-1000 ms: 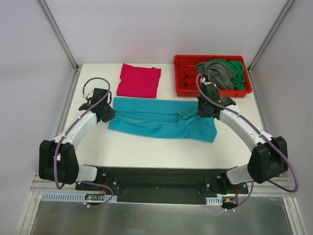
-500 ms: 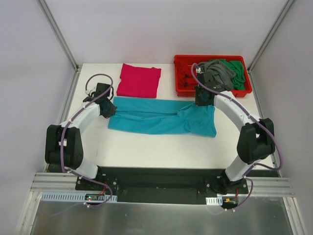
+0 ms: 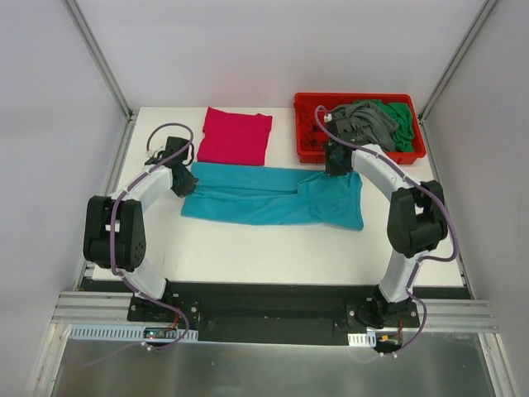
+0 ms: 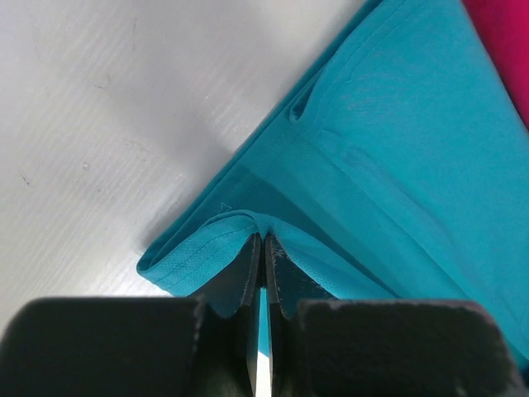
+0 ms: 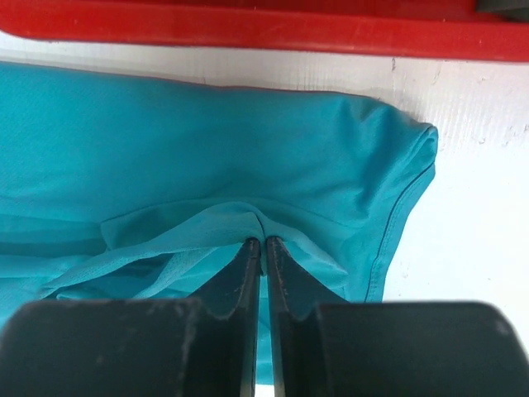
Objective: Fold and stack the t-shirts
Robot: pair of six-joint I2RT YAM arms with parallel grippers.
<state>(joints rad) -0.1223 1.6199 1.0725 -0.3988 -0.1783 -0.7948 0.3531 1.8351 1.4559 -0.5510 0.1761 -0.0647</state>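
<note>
A teal t-shirt (image 3: 264, 197) lies folded lengthwise as a long band across the middle of the table. My left gripper (image 3: 183, 178) is at its far left corner, shut on a pinched hem (image 4: 263, 240) of the teal cloth (image 4: 397, 165). At the band's far right end, next to the tray, my right gripper (image 3: 335, 168) has its jaws closed on a ridge of teal fabric (image 5: 263, 241), with a sleeve (image 5: 397, 190) spread beside it. A folded magenta t-shirt (image 3: 235, 136) lies flat behind the teal one.
A red tray (image 3: 306, 149) at the back right holds a crumpled grey shirt (image 3: 368, 120) and a green one (image 3: 402, 120). Its red wall (image 5: 248, 21) runs just beyond my right fingers. Magenta cloth (image 4: 508, 41) borders the teal shirt's far edge.
Both grippers have moved down, the right one also toward the far side of the table. The shirt's band now lies narrower and flatter.
</note>
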